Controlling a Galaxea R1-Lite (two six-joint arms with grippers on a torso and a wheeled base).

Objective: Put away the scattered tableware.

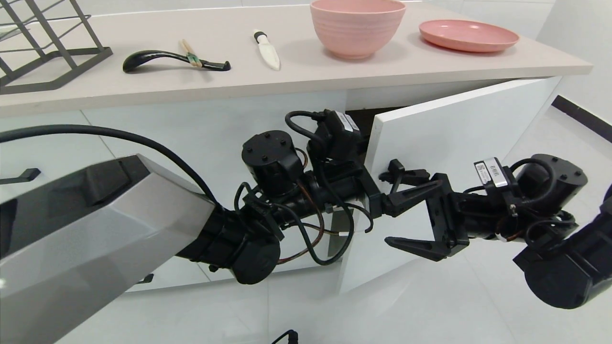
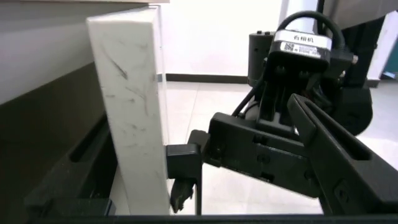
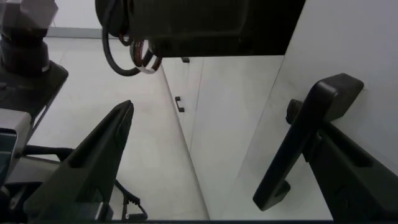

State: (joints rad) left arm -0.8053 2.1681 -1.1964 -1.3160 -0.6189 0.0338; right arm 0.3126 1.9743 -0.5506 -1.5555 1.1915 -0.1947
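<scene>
On the counter (image 1: pixel 158 76) lie a black spoon (image 1: pixel 143 59), chopsticks (image 1: pixel 190 52) and a white knife (image 1: pixel 268 52). To their right stand a pink bowl (image 1: pixel 356 26) and a pink plate (image 1: pixel 468 35). Below the counter, a white cabinet door (image 1: pixel 459 119) stands partly open. My left gripper (image 1: pixel 375 193) is at the door's free edge (image 2: pixel 127 124). My right gripper (image 1: pixel 399 217) is open just in front of the door face, its upper finger hooked through the black door handle (image 1: pixel 399 171). In the right wrist view the handle (image 3: pixel 311 146) stands in front of one finger (image 3: pixel 360 180).
A dark wire dish rack (image 1: pixel 43 52) stands at the counter's left end. More white cabinet fronts with small black handles (image 1: pixel 21 175) line the space under the counter. White tiled floor (image 1: pixel 430 306) lies open in front of the door.
</scene>
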